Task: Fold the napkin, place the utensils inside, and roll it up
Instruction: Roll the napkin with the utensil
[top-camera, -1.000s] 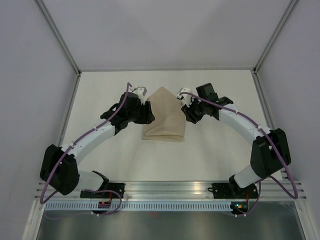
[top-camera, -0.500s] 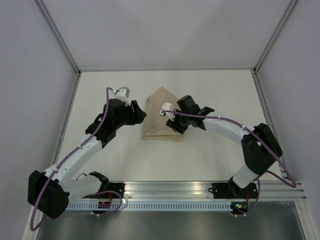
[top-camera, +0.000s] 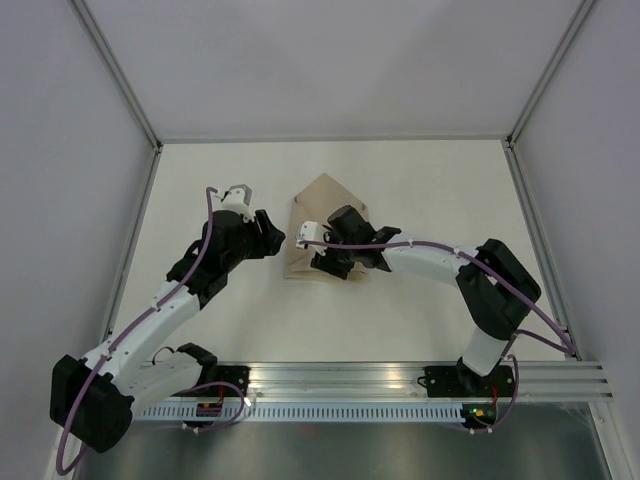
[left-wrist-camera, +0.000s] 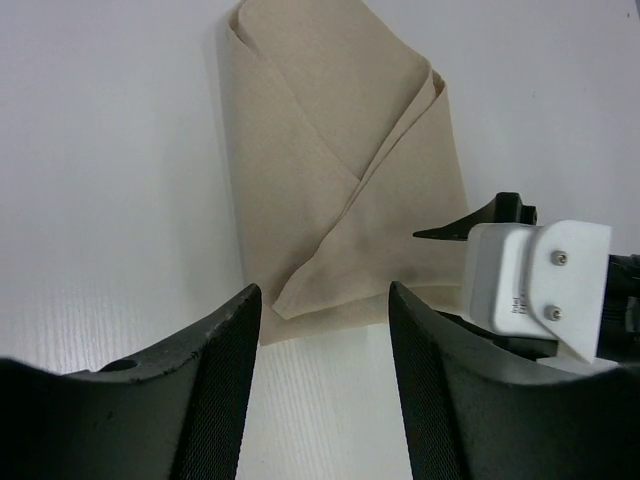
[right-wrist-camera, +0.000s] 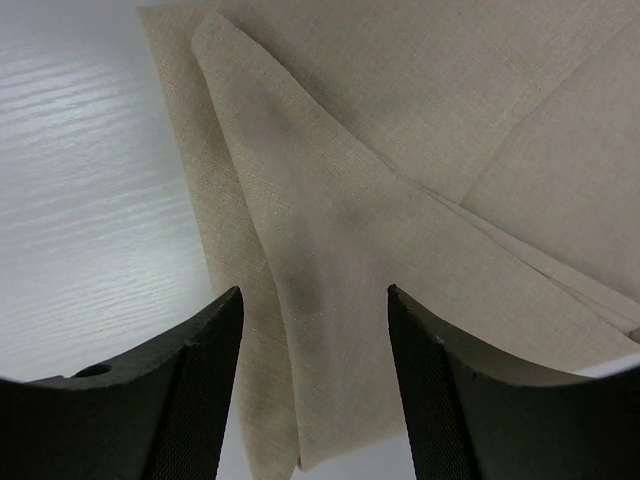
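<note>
White tabletop (top-camera: 430, 190) forms the floor of a grey-walled booth. At its near edge a metal rail (top-camera: 340, 375) carries both arm bases. Left of centre, the left end effector (top-camera: 272, 238) is just beside the left edge of the napkin (top-camera: 322, 200), its jaws spread wide and empty. The right end effector (top-camera: 335, 264) hangs over the near part of the cloth, jaws likewise parted and gripping nothing, with fabric showing between them. The beige napkin lies flat around the tabletop's middle, folded in overlapping flaps into a shape whose point faces the far edge.
</note>
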